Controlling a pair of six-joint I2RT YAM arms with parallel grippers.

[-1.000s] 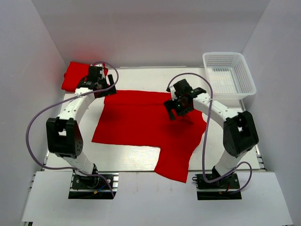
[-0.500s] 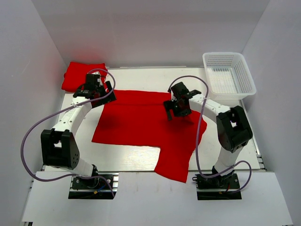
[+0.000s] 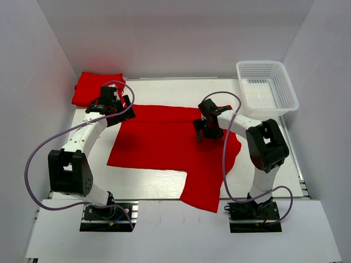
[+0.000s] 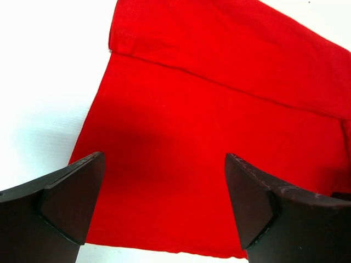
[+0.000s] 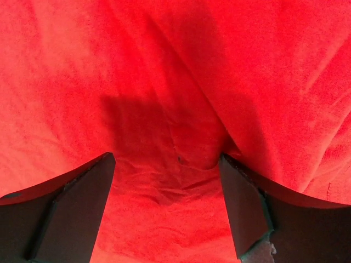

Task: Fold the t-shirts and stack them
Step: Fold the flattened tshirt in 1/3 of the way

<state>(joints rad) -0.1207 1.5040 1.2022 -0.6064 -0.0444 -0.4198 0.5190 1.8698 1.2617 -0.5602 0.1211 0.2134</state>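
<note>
Two shirts show. One is spread flat on the table, directly beneath both claws. The other is folded just beyond the left claw, on its outer side.

The left claw stands wide open over the spread shirt's corner. Bare table lies to its left, and a straight hem line runs across ahead of its tips. The right claw is also spread wide and holds nothing. It sits low over the cloth, with a soft ridge and fine wrinkles between its fingers.

The fabric looks like a thin, matte red knit, limp and light. It will likely sag, drag and bunch rather than hold any shape, and it is neither slippery nor fragile. A pinch on flat cloth may catch one layer or two, so edges and corners are the safer holds. For the left claw that is the hem corner under it. For the right claw it is the raised crease between its fingers, or the edge just outward.

A white mesh basket, stiff plastic, sits beyond the right claw.
</note>
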